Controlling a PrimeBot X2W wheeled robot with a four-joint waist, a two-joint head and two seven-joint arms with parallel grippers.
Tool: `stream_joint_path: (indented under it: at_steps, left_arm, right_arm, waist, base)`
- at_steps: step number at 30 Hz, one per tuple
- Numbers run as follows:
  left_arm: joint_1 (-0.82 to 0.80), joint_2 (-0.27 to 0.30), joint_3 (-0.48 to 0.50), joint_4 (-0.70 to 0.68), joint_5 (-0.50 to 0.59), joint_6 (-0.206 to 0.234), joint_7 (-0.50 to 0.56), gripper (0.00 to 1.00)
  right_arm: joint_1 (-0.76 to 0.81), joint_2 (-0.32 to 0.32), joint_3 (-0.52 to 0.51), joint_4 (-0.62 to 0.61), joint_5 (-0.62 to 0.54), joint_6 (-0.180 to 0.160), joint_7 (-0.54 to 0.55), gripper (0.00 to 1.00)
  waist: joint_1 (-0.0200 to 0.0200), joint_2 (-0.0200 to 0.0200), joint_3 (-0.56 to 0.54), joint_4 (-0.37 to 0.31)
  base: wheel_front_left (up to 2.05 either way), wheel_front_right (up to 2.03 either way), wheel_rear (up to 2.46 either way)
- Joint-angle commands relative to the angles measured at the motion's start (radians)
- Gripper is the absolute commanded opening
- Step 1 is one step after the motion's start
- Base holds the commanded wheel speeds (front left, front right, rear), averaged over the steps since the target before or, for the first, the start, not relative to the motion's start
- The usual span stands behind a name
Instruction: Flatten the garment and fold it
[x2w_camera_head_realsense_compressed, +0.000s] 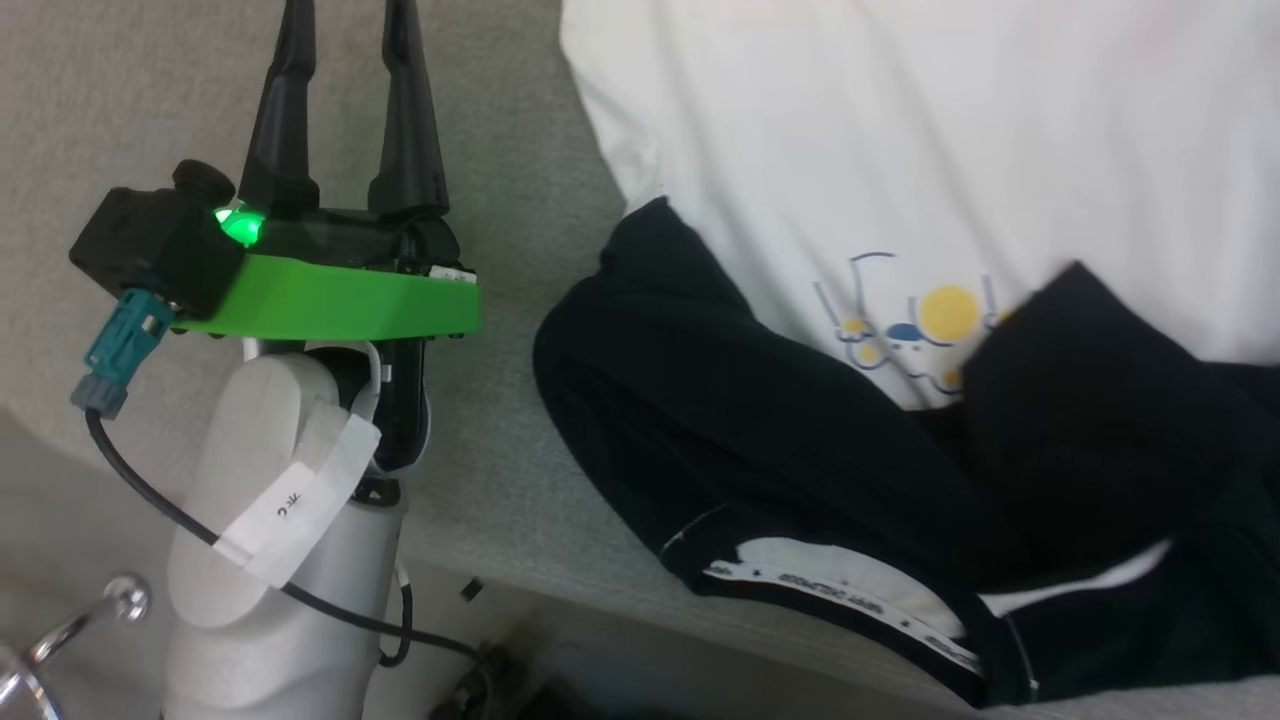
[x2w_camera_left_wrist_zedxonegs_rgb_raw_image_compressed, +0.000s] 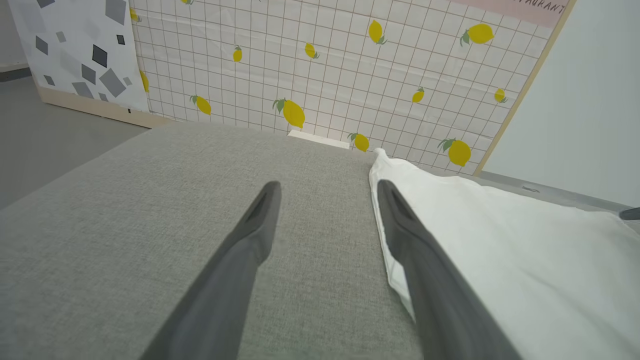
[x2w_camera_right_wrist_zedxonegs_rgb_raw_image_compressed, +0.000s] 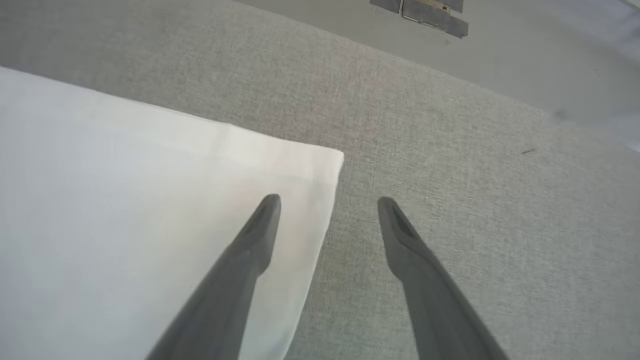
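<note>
Hovering with left tool (x2w_camera_left_wrist_zedxonegs_rgb_raw_image_compressed: 327, 187) and right tool (x2w_camera_right_wrist_zedxonegs_rgb_raw_image_compressed: 327, 200) released, we risk pinching just one layer, bunching the garment (x2w_camera_head_realsense_compressed: 900, 150).

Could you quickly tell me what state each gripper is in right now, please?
Left gripper: open, empty, by the garment edge.
Right gripper: open, empty, at the garment's corner.

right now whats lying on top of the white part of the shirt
Two black sleeves lie folded over the garment's white body. One covers the right edge of the cartoon print; the print and cloth beneath them cannot be seen.
</note>
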Motion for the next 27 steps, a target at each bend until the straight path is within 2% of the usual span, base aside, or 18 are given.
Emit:
stream_joint_path:
  at_steps: [1, 8, 9, 10, 11, 17, 21, 23, 27]
  left_arm:
    - [-0.014, -0.009, 0.008, 0.002, 0.010, -0.010, -0.004, 1.00]
    - [-0.011, -0.035, 0.033, 0.008, 0.038, -0.034, -0.004, 1.00]
    - [-0.011, -0.037, 0.036, 0.010, 0.040, -0.036, -0.004, 1.00]
    - [-0.011, -0.038, 0.040, 0.012, 0.043, -0.038, -0.004, 1.00]
    - [-0.012, -0.040, 0.042, 0.013, 0.046, -0.040, -0.004, 1.00]
    - [-0.035, -0.028, 0.050, 0.037, 0.049, -0.061, 0.000, 1.00]
    - [-0.091, 0.011, 0.062, 0.046, 0.024, -0.076, 0.069, 1.00]
    - [-0.136, 0.039, 0.070, 0.048, 0.004, -0.084, 0.133, 1.00]
    - [-0.274, 0.120, 0.074, 0.090, -0.058, -0.099, 0.370, 1.00]
  right_arm:
    - [-0.007, -0.009, 0.010, 0.011, -0.013, -0.002, 0.014, 1.00]
    - [0.041, -0.021, 0.006, 0.026, 0.010, -0.002, 0.108, 1.00]
    - [0.046, -0.019, -0.004, 0.024, 0.015, -0.002, 0.124, 0.89]
    - [0.048, -0.014, -0.017, 0.016, 0.020, -0.002, 0.135, 0.32]
    - [0.048, -0.011, -0.022, 0.006, 0.022, -0.002, 0.134, 0.00]
    - [0.027, 0.015, -0.053, -0.052, 0.033, -0.002, 0.070, 0.00]
    - [0.001, 0.049, -0.047, -0.067, 0.062, -0.002, 0.001, 0.00]
    - [-0.006, 0.052, -0.018, -0.069, 0.077, -0.002, -0.026, 0.00]
    - [-0.010, 0.068, 0.037, -0.074, 0.115, -0.002, -0.080, 0.00]
  waist:
    - [-0.0003, 0.0000, 0.072, 0.071]
    - [-0.0003, 0.0000, 0.081, 0.069]
    - [-0.0003, 0.0000, 0.081, 0.066]
    - [-0.0003, 0.0000, 0.082, 0.062]
    - [-0.0003, 0.0000, 0.081, 0.058]
    - [-0.0003, 0.0000, 0.059, 0.023]
    - [-0.0003, 0.0000, 0.023, -0.016]
    - [-0.0003, 0.0000, 0.005, -0.040]
    - [-0.0003, 0.0000, -0.009, -0.100]
  base:
    - [0.00, 0.00, 0.00]
    - [0.00, 0.00, 0.00]
    - [0.00, 0.00, 0.00]
    - [0.00, 0.00, 0.00]
    - [0.00, 0.00, 0.00]
    - [0.00, 0.00, 0.00]
    - [0.00, 0.00, 0.00]
    - [0.00, 0.00, 0.00]
    - [0.00, 0.00, 0.00]
